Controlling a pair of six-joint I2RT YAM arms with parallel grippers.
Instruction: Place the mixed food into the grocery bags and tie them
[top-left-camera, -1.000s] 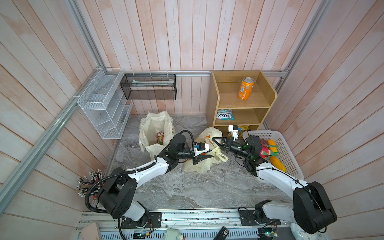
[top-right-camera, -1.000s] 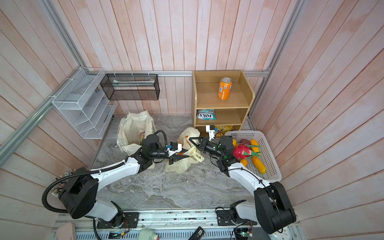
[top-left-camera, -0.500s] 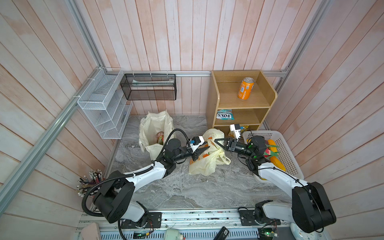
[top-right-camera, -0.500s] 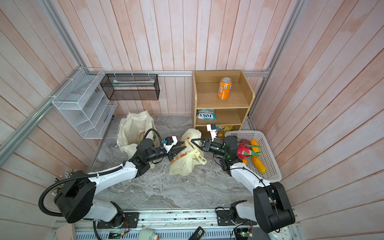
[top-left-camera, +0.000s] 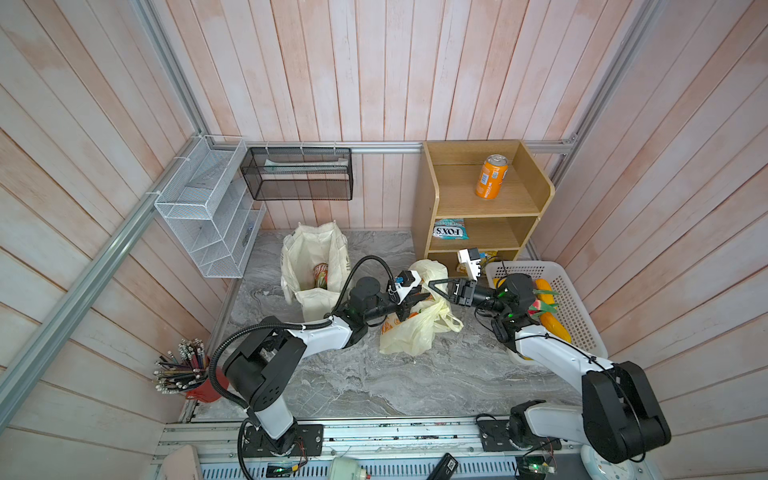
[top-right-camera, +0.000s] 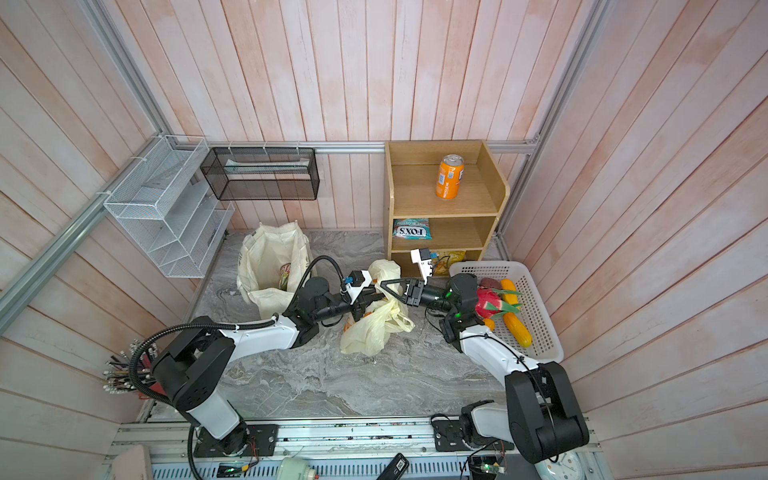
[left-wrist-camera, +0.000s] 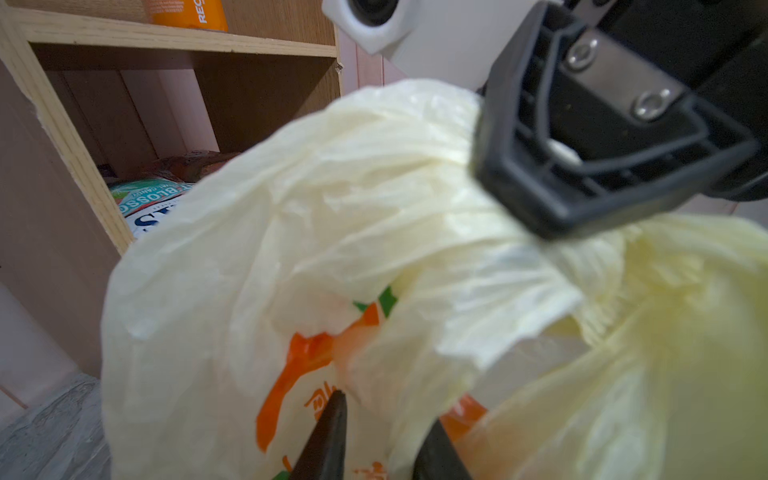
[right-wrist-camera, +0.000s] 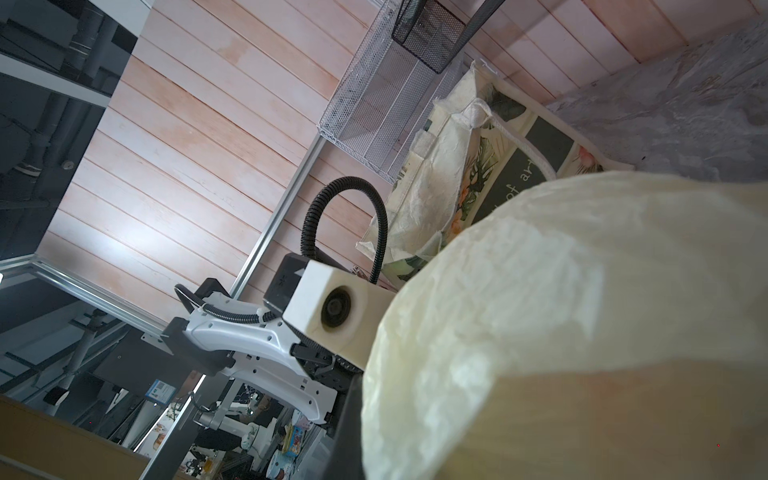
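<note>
Plastic carrier: thin, crinkled cream film printed with orange fruit and green leaves, slumped on the grey marbled tabletop beside the upright canvas tote. Left gripper, jaws narrowly apart, pushes into the film; right gripper, fully closed, clamps the twisted top. Behind, a wooden shelf holds a "FOX'S" packet and an orange can.

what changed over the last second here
The left claw pulled back slightly, then pushed forward into the plastic bag again; the bag gathered into a tighter bundle. The right claw stayed shut on the bag's top. The tote, basket and shelf are unchanged.
</note>
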